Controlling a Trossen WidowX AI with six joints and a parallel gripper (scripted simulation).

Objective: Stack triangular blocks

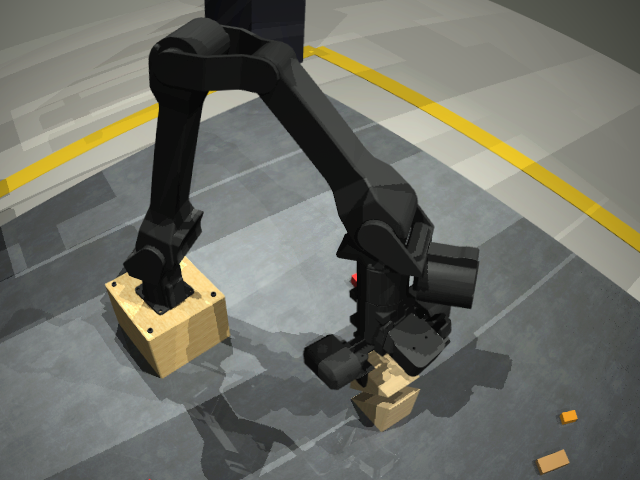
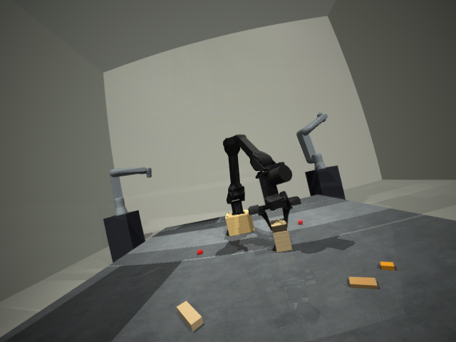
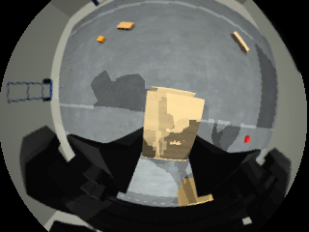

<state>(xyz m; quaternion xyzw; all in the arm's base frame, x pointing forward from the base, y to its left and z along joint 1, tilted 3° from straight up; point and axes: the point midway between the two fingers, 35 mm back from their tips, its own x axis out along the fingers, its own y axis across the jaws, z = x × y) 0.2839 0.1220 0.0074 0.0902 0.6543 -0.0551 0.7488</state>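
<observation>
The upper block [image 1: 398,383] [image 2: 278,225] [image 3: 171,121] is in the claw [image 1: 390,372] [image 2: 278,227] [image 3: 166,131], whose fingers are parted partway and shut on its sides. It is directly above the lower block [image 1: 397,410] [image 2: 282,241], which stands on the table [image 1: 289,217] [image 2: 250,294] [image 3: 121,63]. The top view shows a dark notch between the two; the exterior view hides it, and whether they touch is unclear. The sloped faces are mostly hidden.

From the blocks, the top view puts the wood base [image 1: 191,346] [image 2: 240,225] [image 3: 187,193] at 10 o'clock, the orange bit [image 1: 569,416] [image 2: 387,266] [image 3: 100,39] at 3 and the tan bar [image 1: 553,461] [image 2: 363,282] [image 3: 126,25] near 4. The arm [image 1: 320,124] [image 2: 234,169] covers much of a red bit [image 1: 354,280] [image 2: 300,222].

The exterior view adds a pale bar [image 2: 189,315] [image 3: 240,42] at 8 o'clock, another red bit [image 2: 199,251] [image 3: 247,139] at 9 and two grey arms, one [image 2: 115,187] at 10 and one [image 2: 306,147] between 12 and 1. Only the wrist view has the blue frame [image 3: 50,91], between 9 and 10; its rim is cut by black.
</observation>
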